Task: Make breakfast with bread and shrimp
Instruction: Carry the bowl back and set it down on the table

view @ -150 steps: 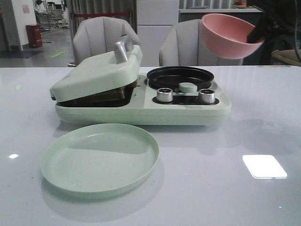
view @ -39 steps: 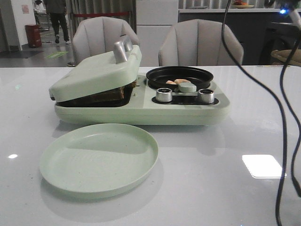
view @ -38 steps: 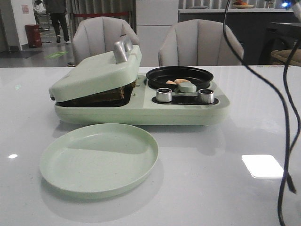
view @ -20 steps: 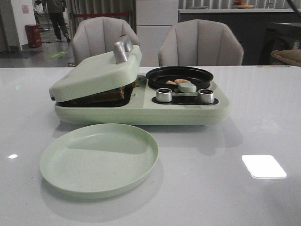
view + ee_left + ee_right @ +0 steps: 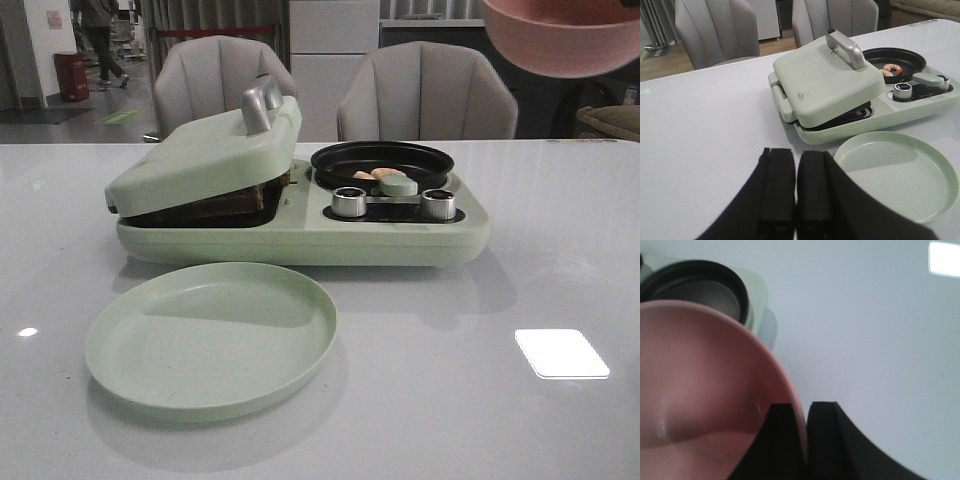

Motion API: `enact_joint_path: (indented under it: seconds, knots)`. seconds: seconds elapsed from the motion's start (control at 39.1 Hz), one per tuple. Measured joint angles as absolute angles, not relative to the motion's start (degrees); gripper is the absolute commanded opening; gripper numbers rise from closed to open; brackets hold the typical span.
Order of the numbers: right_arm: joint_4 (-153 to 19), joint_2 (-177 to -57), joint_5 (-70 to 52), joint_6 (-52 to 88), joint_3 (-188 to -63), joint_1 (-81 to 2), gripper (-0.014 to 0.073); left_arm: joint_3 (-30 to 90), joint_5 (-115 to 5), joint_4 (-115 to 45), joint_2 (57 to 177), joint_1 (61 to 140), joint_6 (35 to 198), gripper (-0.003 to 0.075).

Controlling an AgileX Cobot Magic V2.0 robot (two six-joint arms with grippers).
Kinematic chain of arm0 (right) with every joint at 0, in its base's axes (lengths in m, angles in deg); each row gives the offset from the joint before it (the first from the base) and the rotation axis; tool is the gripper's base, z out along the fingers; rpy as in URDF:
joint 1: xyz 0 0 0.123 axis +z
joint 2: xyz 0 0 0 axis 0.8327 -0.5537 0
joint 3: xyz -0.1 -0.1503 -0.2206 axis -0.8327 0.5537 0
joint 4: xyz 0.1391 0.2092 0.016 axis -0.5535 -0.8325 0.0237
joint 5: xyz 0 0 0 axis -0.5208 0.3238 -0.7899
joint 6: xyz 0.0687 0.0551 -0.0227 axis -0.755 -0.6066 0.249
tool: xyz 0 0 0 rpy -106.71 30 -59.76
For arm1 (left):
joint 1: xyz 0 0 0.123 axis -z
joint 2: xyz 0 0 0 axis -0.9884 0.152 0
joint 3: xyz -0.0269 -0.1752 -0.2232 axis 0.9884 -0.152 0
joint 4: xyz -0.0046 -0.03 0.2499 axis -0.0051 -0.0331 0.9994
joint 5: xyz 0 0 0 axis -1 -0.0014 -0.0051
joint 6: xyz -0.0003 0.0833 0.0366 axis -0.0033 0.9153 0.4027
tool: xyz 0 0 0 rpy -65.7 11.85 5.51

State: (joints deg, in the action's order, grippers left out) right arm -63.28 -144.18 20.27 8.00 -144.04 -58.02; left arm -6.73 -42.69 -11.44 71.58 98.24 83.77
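Two slices of bread [image 5: 232, 203]: under the tilted lid [image 5: 205, 155].
Shrimp [image 5: 378, 173]: in the black pan [image 5: 381, 161].
Right gripper [image 5: 804, 412]: fingers pinching the pink bowl [image 5: 700, 405] rim.
Left gripper [image 5: 796, 187]: fingers pressed together, holding nothing.

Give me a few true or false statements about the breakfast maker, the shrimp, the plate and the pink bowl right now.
1. The shrimp lie in the black pan. True.
2. The green plate holds bread. False: it is bare; the bread sits under the tilted lid.
3. The right claw grips the pink bowl by its rim. True.
4. The pink bowl rests on the table. False: it is held in the air.
5. The left claw holds the lid's handle. False: it is shut and holds nothing.
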Motion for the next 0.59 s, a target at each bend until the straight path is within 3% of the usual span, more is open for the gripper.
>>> enact_joint_path:
  seconds: [0.26,0.59]
  knots:
    - [-68.70,-154.08,28.50,8.00,-144.04,-64.54,0.0137,-6.73,-42.69,-11.44,71.58,98.24,83.77,0.0114]
    - [-69.85,-163.19,28.31,8.00,-144.04,-65.02,0.0137,-6.73,-42.69,-11.44,71.58,98.24,83.77,0.0114]
